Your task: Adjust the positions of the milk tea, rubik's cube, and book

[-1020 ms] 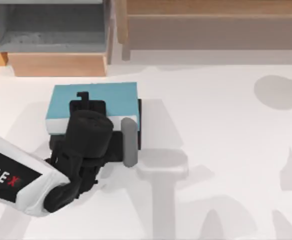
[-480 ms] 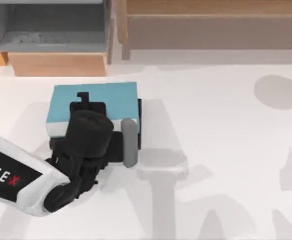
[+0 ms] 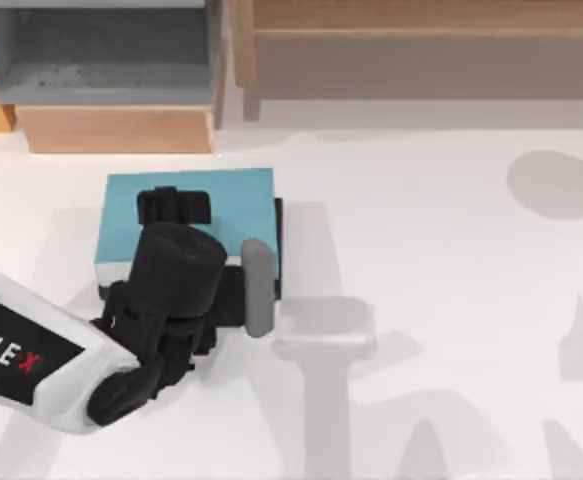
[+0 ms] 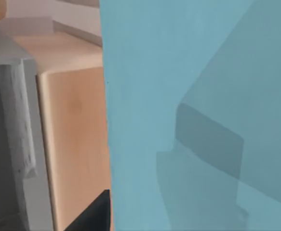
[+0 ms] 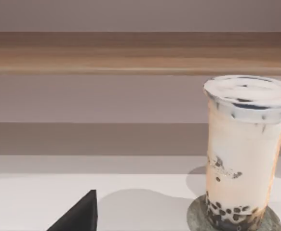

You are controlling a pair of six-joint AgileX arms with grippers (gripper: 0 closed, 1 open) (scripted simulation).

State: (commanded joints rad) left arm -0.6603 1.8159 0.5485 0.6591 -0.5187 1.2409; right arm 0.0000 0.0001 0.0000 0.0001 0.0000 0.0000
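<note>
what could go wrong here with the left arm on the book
1. The left gripper sits over the book, which lies close to the wooden shelf unit; a push that way might jam it against the wood.
2. The left wrist view is mostly blue cover, so the arm has little sight of the edges and a grip could slip.

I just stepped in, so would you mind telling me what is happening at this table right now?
The left gripper is over the light blue book at the table's left side, near the wooden shelf unit; its wrist camera looks closely at the blue cover. The right wrist view shows a milk tea standing upright on a round coaster.
</note>
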